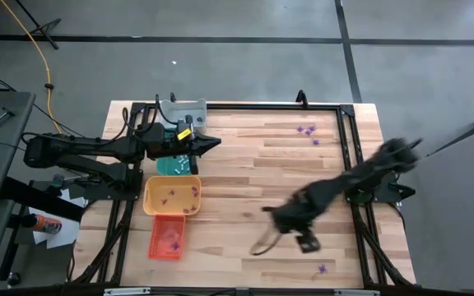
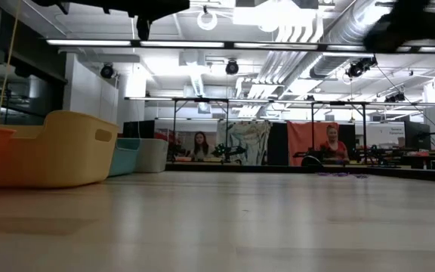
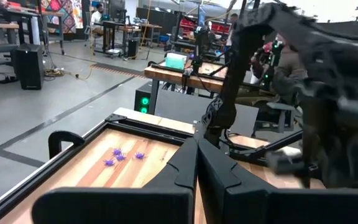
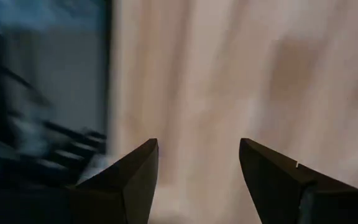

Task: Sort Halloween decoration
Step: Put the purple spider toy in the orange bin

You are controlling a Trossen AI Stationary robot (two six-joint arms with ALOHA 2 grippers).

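The Halloween decoration is tiny purple trinkets. A few lie near the table's far right corner point(image 1: 307, 130), also in the left wrist view point(image 3: 122, 154) and the low view point(image 2: 342, 174). One lies near the near edge point(image 1: 321, 268), and some lie in the yellow tray point(image 1: 171, 197). My left gripper point(image 1: 214, 142) hovers level beside the teal tray point(image 1: 175, 164), shut point(image 3: 195, 142), with nothing visible between its fingers. My right gripper point(image 1: 271, 215) is blurred above the table's near right part, open point(image 4: 197, 149) over bare wood, touching nothing.
Four trays stand in a row along the left side: grey point(image 1: 183, 109) at the far end, then teal, yellow and orange point(image 1: 167, 238). A black frame point(image 1: 348, 148) runs round the table. Wood between the trays and the right arm is bare. People sit in the room beyond point(image 2: 201, 143).
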